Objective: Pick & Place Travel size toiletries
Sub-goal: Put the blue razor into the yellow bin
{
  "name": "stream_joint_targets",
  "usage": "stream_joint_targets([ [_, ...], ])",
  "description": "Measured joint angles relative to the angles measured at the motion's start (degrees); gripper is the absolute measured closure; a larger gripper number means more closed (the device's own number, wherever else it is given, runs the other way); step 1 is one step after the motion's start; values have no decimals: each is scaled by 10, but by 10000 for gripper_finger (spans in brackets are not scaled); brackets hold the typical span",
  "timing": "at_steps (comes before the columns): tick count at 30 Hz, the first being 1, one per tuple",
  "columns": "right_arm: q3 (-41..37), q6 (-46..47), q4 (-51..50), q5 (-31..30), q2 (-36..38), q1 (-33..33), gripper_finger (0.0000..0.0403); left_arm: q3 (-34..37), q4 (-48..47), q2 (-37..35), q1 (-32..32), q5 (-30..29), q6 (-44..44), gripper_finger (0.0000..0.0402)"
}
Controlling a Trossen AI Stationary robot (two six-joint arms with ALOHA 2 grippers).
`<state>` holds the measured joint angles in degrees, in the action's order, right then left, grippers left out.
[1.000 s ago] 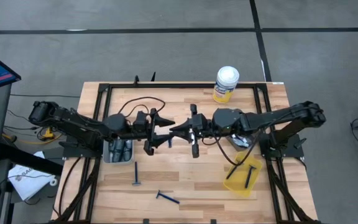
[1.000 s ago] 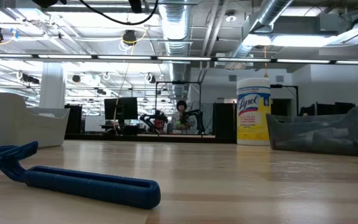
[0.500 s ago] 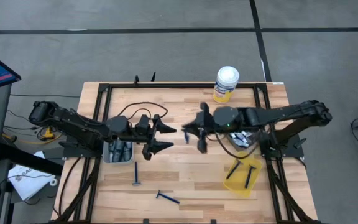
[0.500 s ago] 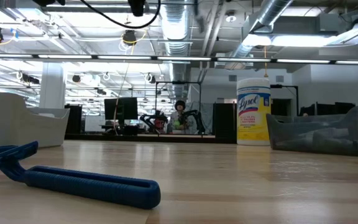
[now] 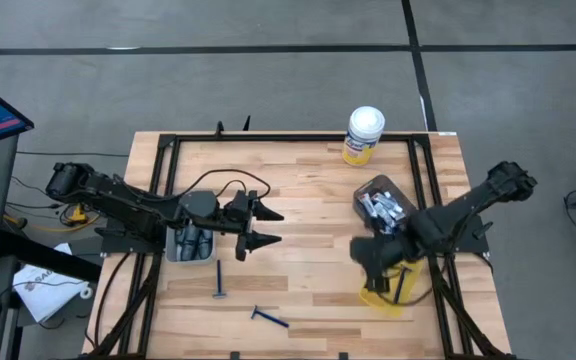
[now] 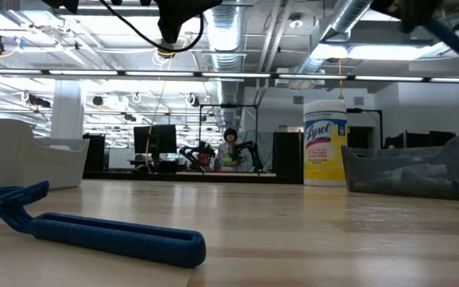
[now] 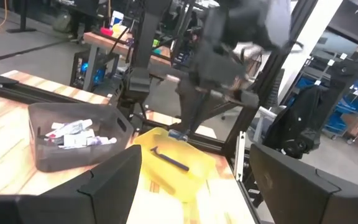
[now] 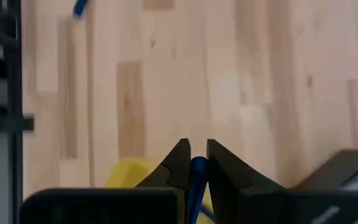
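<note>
My right gripper (image 5: 367, 260) hangs tipped downward over the yellow tray (image 5: 405, 300) at the near right, shut on a thin blue razor (image 8: 197, 177). Two more razors lie in that tray (image 7: 169, 160). My left gripper (image 5: 267, 227) stands open and level at mid table, beside the grey bin of dark oval pieces (image 5: 190, 243), with nothing between its fingers. Two blue razors (image 5: 219, 281) (image 5: 269, 318) lie flat on the wood near the front edge; one fills the low view (image 6: 110, 229). A grey bin of silver-white tubes (image 5: 383, 205) sits at the right. My right gripper pinches the razor's blue shaft (image 8: 197, 169) between its two fingertips. The fingers slant down from above. The razor is lifted clear, above the yellow tray. Which end of the shaft is held does not show.
A yellow canister with a white lid (image 5: 364, 135) stands at the far edge, also in the low view (image 6: 325, 142). A black frame (image 5: 168, 150) runs along the table's sides. Bare wood lies between the two arms.
My right gripper has swung from the table's middle toward the right and near edges, sunk a good way and tipped its fingers downward, carrying the blue razor over the yellow tray. My left gripper stays at mid table, open.
</note>
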<state>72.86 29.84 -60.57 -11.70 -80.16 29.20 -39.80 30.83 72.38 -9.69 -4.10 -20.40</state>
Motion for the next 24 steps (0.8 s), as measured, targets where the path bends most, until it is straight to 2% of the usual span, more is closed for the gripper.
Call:
stream_joint_targets([
  [3,-5,-2,-14,-2,-29,45,380,0,0,0,0,0,0,105],
  [11,-27,-93,-58,0,-127,140,375,0,0,0,0,-1,0,105],
  [15,-27,-117,-54,5,-165,155,360,0,-2,0,0,-1,-16,105],
  [21,-27,-111,-59,27,-202,158,373,0,-25,0,-6,1,-28,105],
  [24,-27,-100,-59,29,-204,158,349,1,-46,0,-13,42,-26,103],
])
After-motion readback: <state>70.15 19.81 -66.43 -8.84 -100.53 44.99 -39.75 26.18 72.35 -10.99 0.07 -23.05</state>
